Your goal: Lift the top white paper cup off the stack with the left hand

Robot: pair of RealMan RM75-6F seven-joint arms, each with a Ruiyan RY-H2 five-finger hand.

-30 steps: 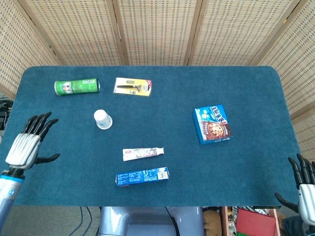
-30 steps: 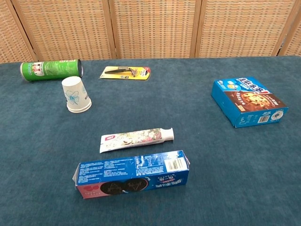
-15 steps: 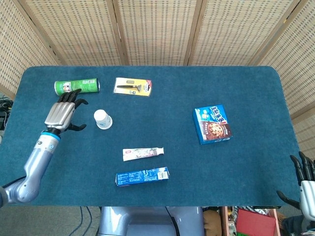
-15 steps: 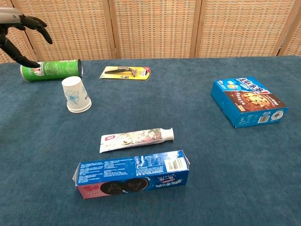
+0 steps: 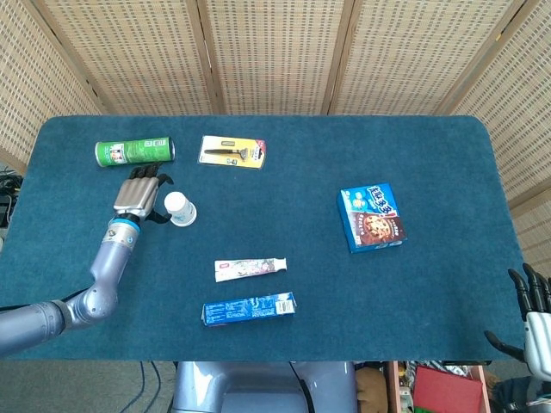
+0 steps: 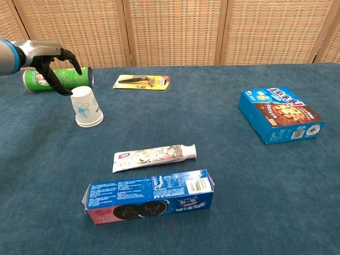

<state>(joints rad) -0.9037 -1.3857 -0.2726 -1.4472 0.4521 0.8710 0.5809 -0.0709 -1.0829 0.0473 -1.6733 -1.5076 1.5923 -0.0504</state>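
The white paper cup stack [image 5: 180, 208] [image 6: 85, 107] stands upside down on the blue table, left of centre. My left hand [image 5: 139, 194] [image 6: 53, 62] hovers just left of the stack with its fingers spread, holding nothing; its fingertips are close to the cup's top but no contact shows. My right hand [image 5: 534, 318] shows only at the head view's bottom right corner, off the table edge, fingers apart and empty.
A green can [image 5: 134, 152] [image 6: 54, 78] lies on its side just behind the left hand. A razor pack [image 5: 232, 152], a toothpaste tube [image 5: 250, 268], a blue biscuit pack [image 5: 249, 309] and a blue cookie box [image 5: 371, 217] lie on the table [image 5: 284, 198].
The left arm has swung in from the table's left edge toward the cup stack, and the hand now sits right beside it. The right hand has dropped slightly lower.
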